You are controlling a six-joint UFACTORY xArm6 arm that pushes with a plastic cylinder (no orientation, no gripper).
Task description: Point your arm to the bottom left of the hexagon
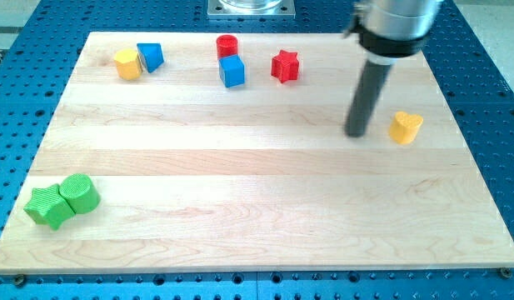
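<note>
A yellow hexagon block (127, 63) lies near the board's top left, touching a blue triangular block (150, 56) on its right. My tip (356, 133) is far to the right of the hexagon, on the right half of the board, just left of a yellow heart block (405, 127). The dark rod rises from the tip toward the view's top.
A red cylinder (227, 45) sits above a blue cube (232, 72), with a red star (285, 65) to their right. A green star (45, 206) and green cylinder (80, 192) touch at the bottom left. The wooden board (257, 225) lies on a blue perforated table.
</note>
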